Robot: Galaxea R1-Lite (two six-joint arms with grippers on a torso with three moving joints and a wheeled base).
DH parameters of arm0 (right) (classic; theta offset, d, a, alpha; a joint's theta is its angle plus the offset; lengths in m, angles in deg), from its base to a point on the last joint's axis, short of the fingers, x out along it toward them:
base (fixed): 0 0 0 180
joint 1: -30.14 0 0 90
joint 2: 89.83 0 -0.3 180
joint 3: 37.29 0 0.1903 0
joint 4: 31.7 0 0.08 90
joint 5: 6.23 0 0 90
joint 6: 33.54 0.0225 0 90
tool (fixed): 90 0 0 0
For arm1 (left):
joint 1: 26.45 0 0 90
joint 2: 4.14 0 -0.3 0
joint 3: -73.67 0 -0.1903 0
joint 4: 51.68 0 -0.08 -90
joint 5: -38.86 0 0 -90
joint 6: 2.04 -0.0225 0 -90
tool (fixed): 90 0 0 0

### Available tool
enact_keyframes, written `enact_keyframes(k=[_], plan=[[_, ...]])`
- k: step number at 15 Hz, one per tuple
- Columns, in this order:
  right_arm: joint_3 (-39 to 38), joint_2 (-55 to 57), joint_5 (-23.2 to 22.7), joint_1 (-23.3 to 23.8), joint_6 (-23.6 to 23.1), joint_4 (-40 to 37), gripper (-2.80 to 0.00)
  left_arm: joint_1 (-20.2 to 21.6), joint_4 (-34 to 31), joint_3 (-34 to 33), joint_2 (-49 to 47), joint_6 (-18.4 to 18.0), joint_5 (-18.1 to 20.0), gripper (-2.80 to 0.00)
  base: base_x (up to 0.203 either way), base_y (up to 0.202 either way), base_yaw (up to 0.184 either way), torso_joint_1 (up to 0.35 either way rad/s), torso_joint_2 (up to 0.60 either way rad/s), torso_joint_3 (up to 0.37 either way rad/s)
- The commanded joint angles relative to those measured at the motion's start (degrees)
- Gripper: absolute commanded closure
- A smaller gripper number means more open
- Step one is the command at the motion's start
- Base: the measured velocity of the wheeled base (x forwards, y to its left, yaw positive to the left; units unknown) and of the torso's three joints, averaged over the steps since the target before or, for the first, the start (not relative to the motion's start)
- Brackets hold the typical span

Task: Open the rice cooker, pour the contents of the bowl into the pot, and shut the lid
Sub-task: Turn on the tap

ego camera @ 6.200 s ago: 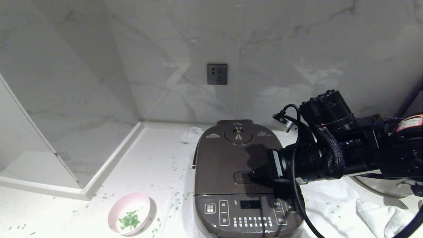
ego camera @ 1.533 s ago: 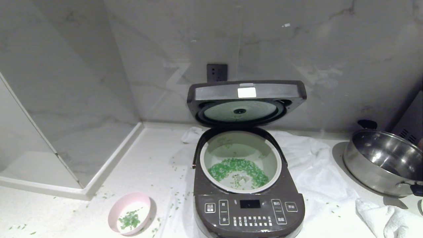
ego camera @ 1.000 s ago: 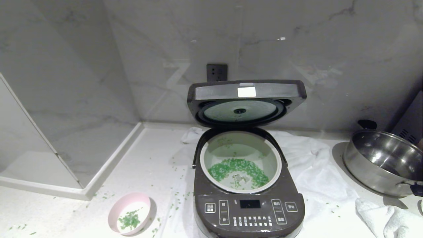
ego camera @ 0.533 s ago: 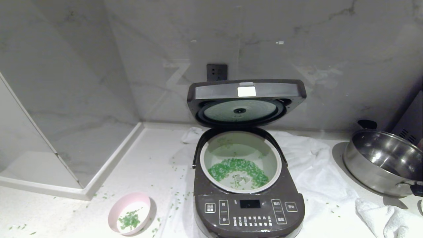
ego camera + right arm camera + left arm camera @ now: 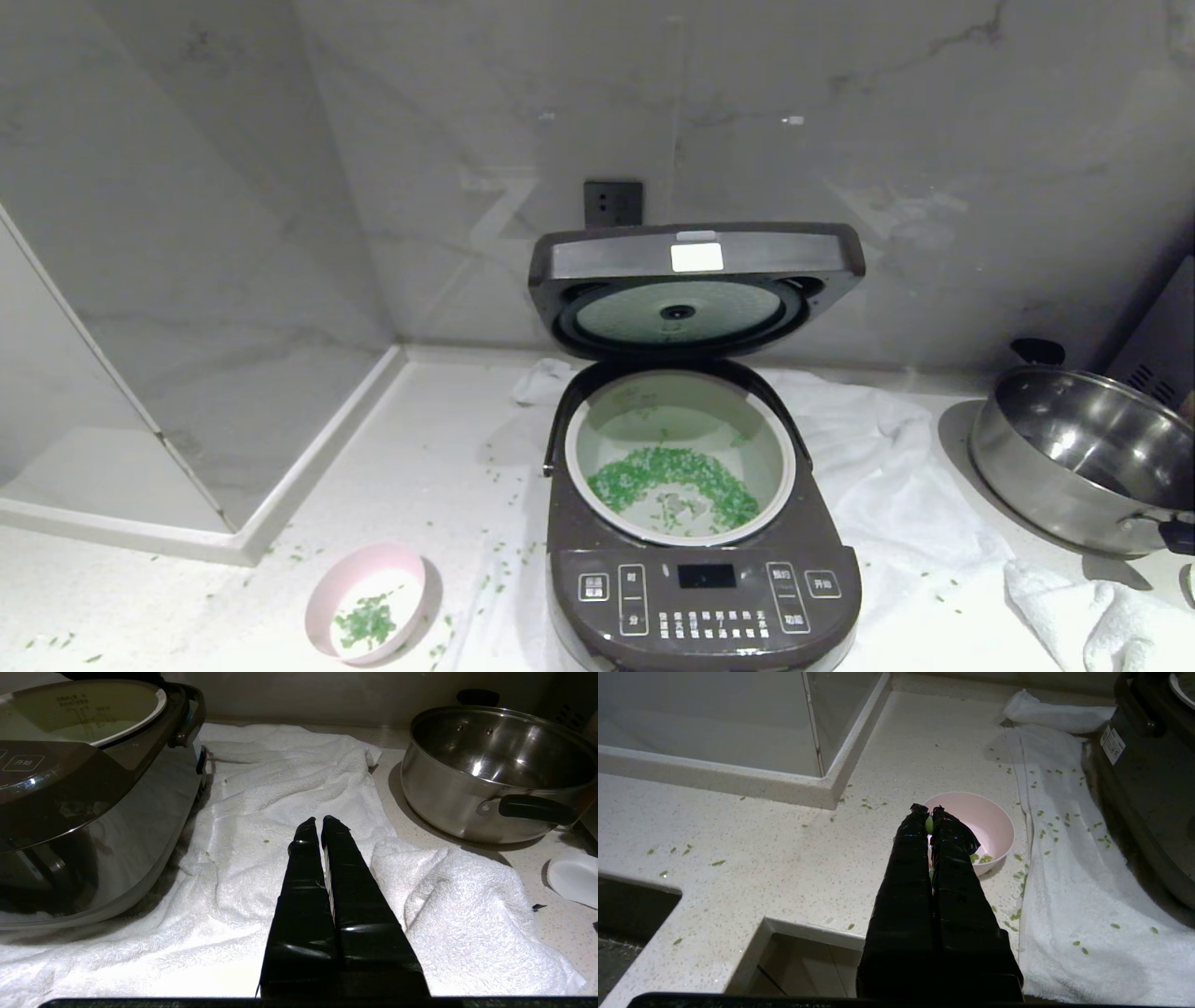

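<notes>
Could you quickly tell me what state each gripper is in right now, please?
Left gripper: shut, holding a green grain, above the bowl.
Right gripper: shut, holding nothing, over the white towel.

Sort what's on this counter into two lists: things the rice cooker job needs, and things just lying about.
For the job:
- rice cooker
- lid, standing open
- pot, green grains already in it
- bowl, a few grains inside

Lying about:
- steel pan
- white towels
- spilled grains on the counter
- wall socket
</notes>
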Motion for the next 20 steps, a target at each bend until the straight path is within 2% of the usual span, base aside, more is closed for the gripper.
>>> enact_keyframes(k=[1, 6, 20], plan=[[-0.02, -0.02, 0.01, -0.01, 0.07, -0.02, 0.0, 0.11, -0.03, -0.01, 0.1, 0.03, -0.02, 0.0, 0.0, 0.0, 0.0, 0.0, 0.0, 0.0], [-0.11, -0.02, 0.62, -0.09, 1.39, 0.26, 0.0, -0.16, -0.03, -0.01, 0.1, 0.03, -0.02, 0.0, 0.0, 0.0, 0.0, 0.0, 0.0, 0.0], [-0.19, -0.02, 0.62, -0.1, 1.39, 0.6, 0.0, -0.07, -0.03, -0.01, 0.03, 0.03, -0.02, 0.0, 0.0, 0.0, 0.0, 0.0, 0.0, 0.0]])
